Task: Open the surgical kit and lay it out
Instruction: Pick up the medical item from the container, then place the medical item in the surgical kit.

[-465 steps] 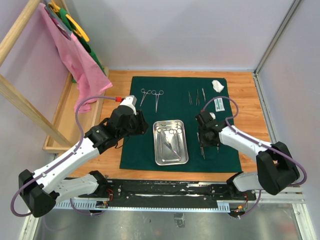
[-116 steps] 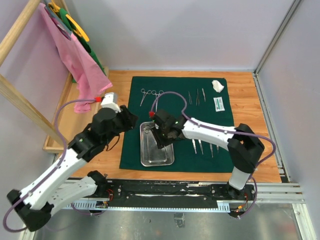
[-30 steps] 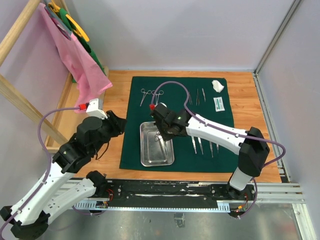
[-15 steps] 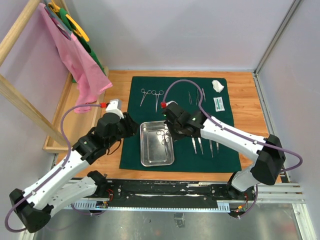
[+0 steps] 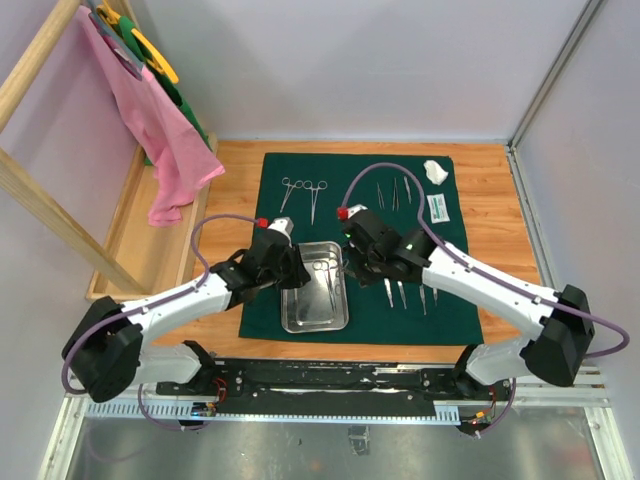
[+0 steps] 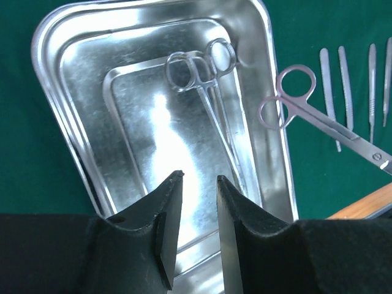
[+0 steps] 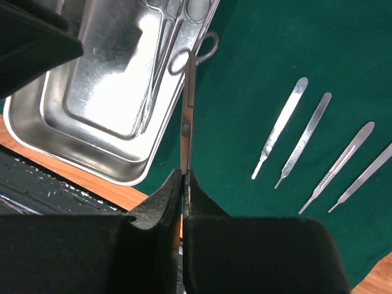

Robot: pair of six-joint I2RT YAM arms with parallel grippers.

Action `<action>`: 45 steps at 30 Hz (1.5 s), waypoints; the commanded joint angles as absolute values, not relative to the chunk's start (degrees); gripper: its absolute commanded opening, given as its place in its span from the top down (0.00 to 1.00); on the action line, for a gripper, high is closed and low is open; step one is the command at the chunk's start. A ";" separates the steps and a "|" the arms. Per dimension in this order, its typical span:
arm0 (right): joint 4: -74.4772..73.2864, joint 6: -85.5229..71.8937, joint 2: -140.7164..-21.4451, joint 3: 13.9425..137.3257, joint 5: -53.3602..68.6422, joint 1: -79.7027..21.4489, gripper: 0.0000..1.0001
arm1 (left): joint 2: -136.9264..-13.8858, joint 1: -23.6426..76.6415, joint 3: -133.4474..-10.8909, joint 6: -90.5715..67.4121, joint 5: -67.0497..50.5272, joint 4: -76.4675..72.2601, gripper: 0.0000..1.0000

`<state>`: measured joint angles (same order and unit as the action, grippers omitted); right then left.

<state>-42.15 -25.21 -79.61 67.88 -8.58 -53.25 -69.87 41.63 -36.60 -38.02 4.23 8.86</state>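
The dark green cloth (image 5: 440,255) lies spread on the table. The steel tray (image 5: 300,315) sits on its left front part with one pair of forceps (image 6: 211,86) inside. My right gripper (image 5: 350,265) is shut on a pair of scissors (image 7: 187,122), held just off the tray's right rim, ring handles (image 6: 293,101) toward the tray. My left gripper (image 6: 196,184) is open and empty, low over the tray (image 6: 73,110). Several thin steel handles (image 7: 282,135) lie right of the tray. Two forceps (image 5: 302,190), tweezers (image 5: 393,192), the gauze wad (image 5: 435,171) and the white packet (image 5: 438,208) lie along the cloth's far side.
A wooden rack (image 5: 40,190) with a pink cloth (image 5: 150,120) stands at the left, beside a wooden side tray (image 5: 135,240). The table's front edge and the metal rail (image 5: 340,375) lie just below the steel tray. A wall frame post (image 5: 555,70) stands at the right.
My left arm has swung right, bringing its open gripper over the tray. My right gripper has shifted a little right with the scissors, away from the tray's middle.
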 commanded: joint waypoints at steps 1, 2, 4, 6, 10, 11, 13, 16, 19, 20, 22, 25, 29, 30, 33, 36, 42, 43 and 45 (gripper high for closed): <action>-42.55 -23.53 -76.53 68.30 -9.59 -50.90 0.99 | -71.71 42.19 -37.74 -39.10 2.53 1.89 0.67; -42.29 -23.14 -76.67 68.05 -9.58 -50.25 0.99 | -72.20 42.23 -37.98 -39.10 2.55 1.84 0.67; -41.36 -22.19 -77.08 67.86 -8.18 -48.27 0.99 | -72.30 42.27 -38.14 -39.18 2.91 2.02 0.67; -40.41 -21.20 -77.74 68.75 -6.67 -45.98 0.99 | -71.46 42.28 -38.20 -39.11 3.84 3.00 0.67; -40.27 -18.65 -80.57 74.13 -4.62 -41.86 0.99 | -68.61 42.27 -37.80 -38.64 6.28 5.47 0.66; -40.30 -18.15 -81.53 75.67 -3.80 -40.99 0.99 | -68.09 42.28 -37.73 -38.50 6.71 6.14 0.66; -39.80 -17.71 -83.61 78.52 -1.96 -39.33 0.99 | -67.18 42.19 -37.62 -38.43 7.36 7.33 0.66; -38.19 -17.47 -87.21 82.90 0.74 -37.27 0.99 | -65.60 42.19 -37.20 -38.33 8.14 8.53 0.66; -37.91 -16.54 -92.11 88.45 1.73 -35.89 0.99 | -63.88 42.11 -37.10 -37.94 9.20 10.31 0.66; -37.96 -16.47 -94.28 89.96 2.25 -35.33 0.99 | -63.29 42.06 -37.05 -37.72 9.50 10.86 0.66; -37.34 -16.72 -97.11 92.77 3.24 -33.97 0.99 | -61.98 41.51 -37.02 -37.41 9.89 12.08 0.66; -35.02 -17.68 -101.68 96.27 4.14 -32.29 0.99 | -59.64 40.48 -36.91 -36.81 10.26 13.62 0.66; -33.15 -18.62 -109.05 103.96 4.41 -31.19 0.99 | -57.23 39.51 -37.63 -35.66 11.35 16.45 0.65; -32.86 -18.70 -110.70 105.84 4.51 -30.96 0.99 | -56.62 39.35 -37.64 -35.49 11.44 17.05 0.65; -31.15 -19.58 -114.04 110.82 4.66 -30.08 0.99 | -55.31 38.88 -37.75 -35.10 11.60 18.29 0.65; -28.20 -21.98 -115.44 111.10 3.41 -28.71 0.99 | -54.72 38.38 -37.71 -34.83 11.52 18.54 0.65; -17.51 -32.16 -109.43 95.75 -5.99 -26.64 0.99 | -55.68 37.98 -38.00 -34.17 10.79 17.74 0.65; -16.04 -33.52 -108.22 92.62 -8.12 -26.63 0.99 | -55.82 37.97 -38.01 -34.16 10.66 17.61 0.65; -13.81 -36.03 -105.85 86.25 -12.29 -26.54 0.99 | -55.96 37.97 -37.92 -34.19 10.32 17.29 0.65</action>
